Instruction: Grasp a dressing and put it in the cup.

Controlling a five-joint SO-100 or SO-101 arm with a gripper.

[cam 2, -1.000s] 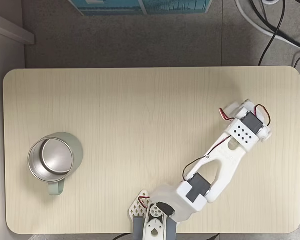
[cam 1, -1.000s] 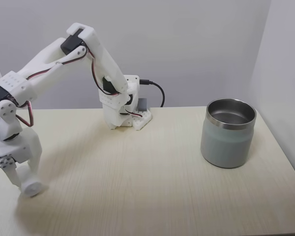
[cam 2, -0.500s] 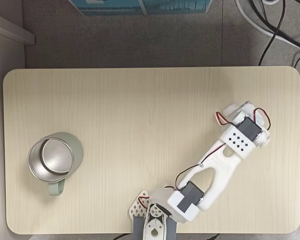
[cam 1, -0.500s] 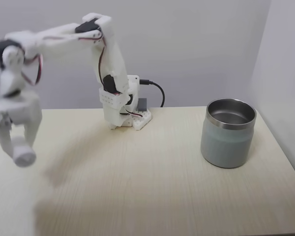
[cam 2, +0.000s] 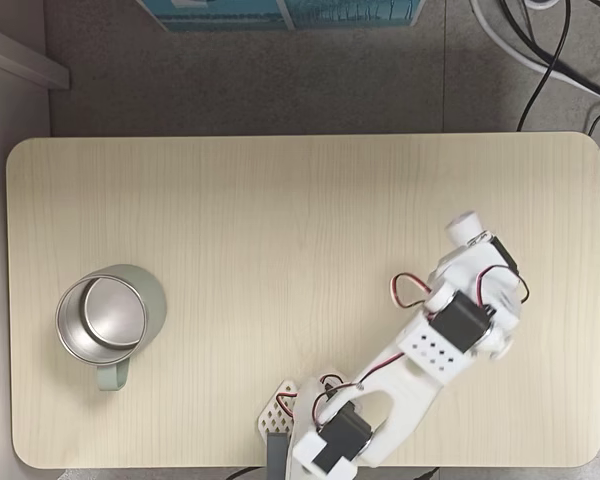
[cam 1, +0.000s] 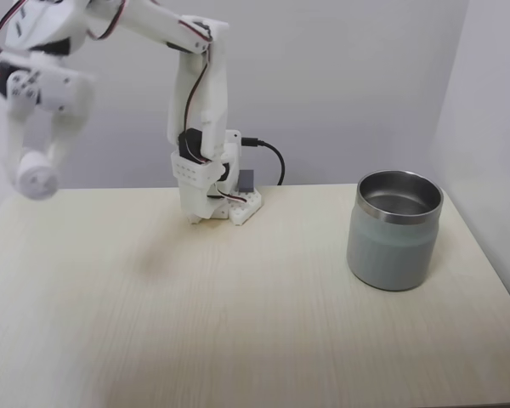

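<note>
Lifted well clear of the counter (cam 1: 238, 323) since a second ago, the end effector (cam 1: 34, 174) now hangs high at the far left of the side-on fixed view, with the dressing (cam 1: 36, 180), a small white roll, clamped between its fingers. Motion blurs it a little. In the top-down fixed view the roll (cam 2: 464, 226) peeks out at the tip of the end effector (cam 2: 467, 232), over the right part of the counter (cam 2: 280, 220).

Further right in the side-on view stands the arm's base (cam 1: 217, 191), at the far edge of the counter, with a black cable running off behind it. At the right sits the cup (cam 1: 394, 229), grey-green with a shiny steel rim, upright and well apart from the arm. In the top-down view the cup (cam 2: 105, 320) is at the left, and its steel inside holds nothing.
</note>
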